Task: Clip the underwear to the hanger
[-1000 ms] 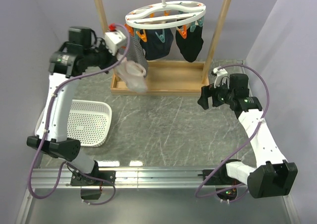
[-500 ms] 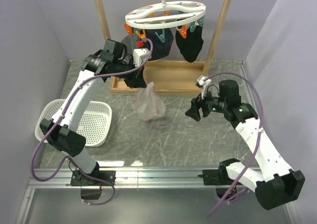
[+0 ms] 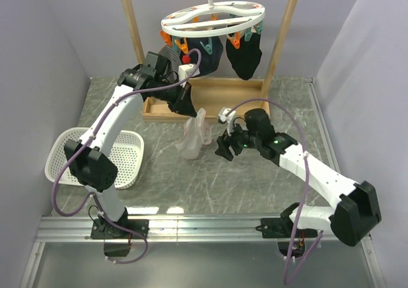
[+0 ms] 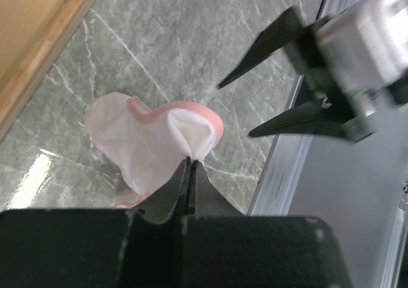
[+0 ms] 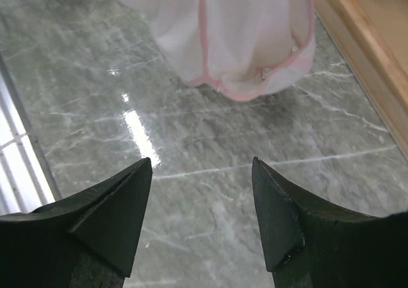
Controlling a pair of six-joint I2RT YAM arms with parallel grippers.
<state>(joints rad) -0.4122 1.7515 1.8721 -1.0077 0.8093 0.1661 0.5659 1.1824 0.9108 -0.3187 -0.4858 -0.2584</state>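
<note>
**Jaws pinching the briefs; clipping not yet begun**

Jaws of the left gripper (image 4: 190,164) are pressing together on a fold of the underwear (image 4: 146,141), pinching it at the pink-trimmed edge. The underwear is dangling from that pinch above the bench (image 3: 255,180), just in front of the wooden rack (image 3: 280,39) and well below the hanger (image 3: 185,31). Whether its lower hem is touching the bench cannot be told. The right gripper (image 5: 201,164) is facing the hanging cloth from beside it, with its jaws standing apart and holding nothing.

Judging by this, the pick-up is done and the rest is waiting. The briefs are touching no clip, so they need raising to the ring, and a clip needs opening and closing on them.

Counting: one pair of pale briefs, one oval hanger, and three garments (image 3: 244,55) already hanging from it. At least three orange clips (image 3: 234,41) and two teal ones (image 3: 206,46) are showing, with others possibly hiding. One white basket (image 3: 108,157) is sitting at the left.
</note>
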